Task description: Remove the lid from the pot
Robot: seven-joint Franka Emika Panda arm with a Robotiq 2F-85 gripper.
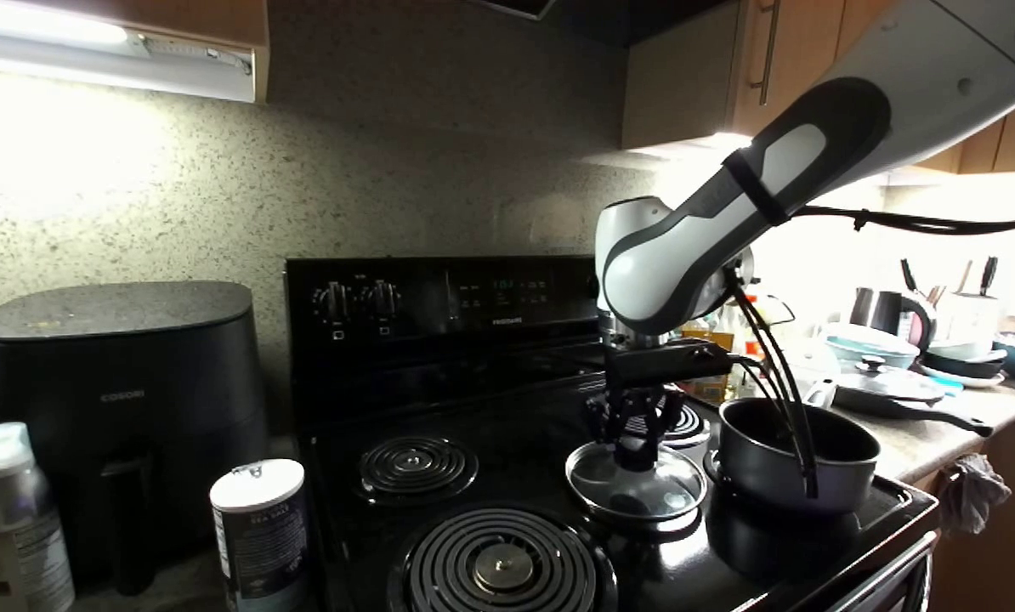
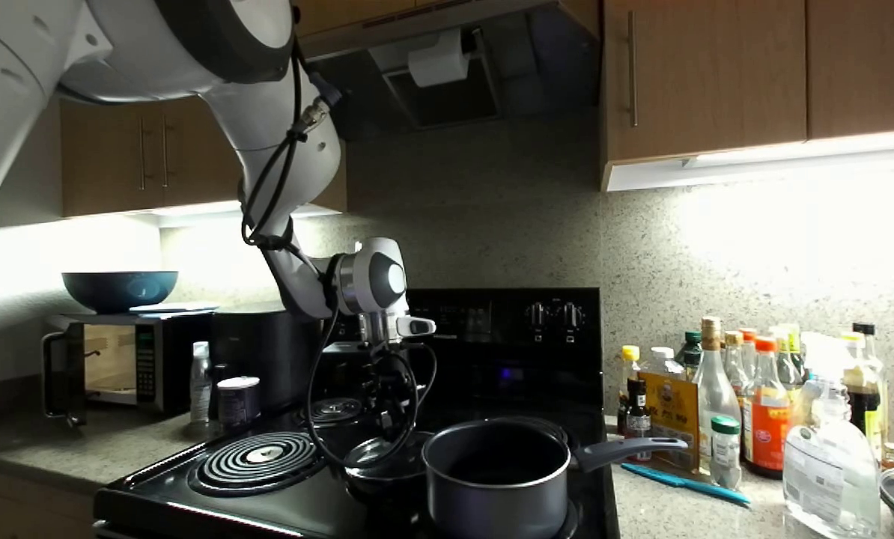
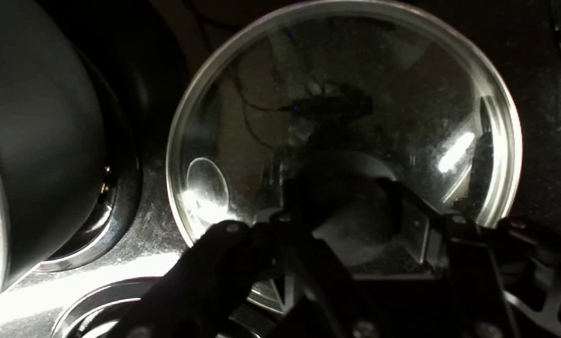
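The lid [image 1: 677,486] is round clear glass with a metal rim. It lies level at the middle of the black stovetop, beside the pot; it also shows in the wrist view [image 3: 384,61] and in an exterior view [image 2: 370,453]. I cannot tell if its rim touches the stove. The dark grey pot [image 1: 801,484] is uncovered, and its long handle shows in an exterior view [image 2: 496,509]. Its wall is at the left of the wrist view [image 3: 41,141]. My gripper [image 1: 637,461] points down, its dark fingers [image 3: 346,206] closed around the lid's centre knob, which they mostly hide.
Coil burners [image 1: 503,565] lie in front and at the back left [image 1: 414,463]. A black air fryer [image 1: 116,408], a salt can [image 1: 261,527] and a spray can [image 1: 23,518] stand beside the stove. Bottles [image 2: 765,404] crowd the opposite counter. A cable loop [image 2: 312,419] hangs by the gripper.
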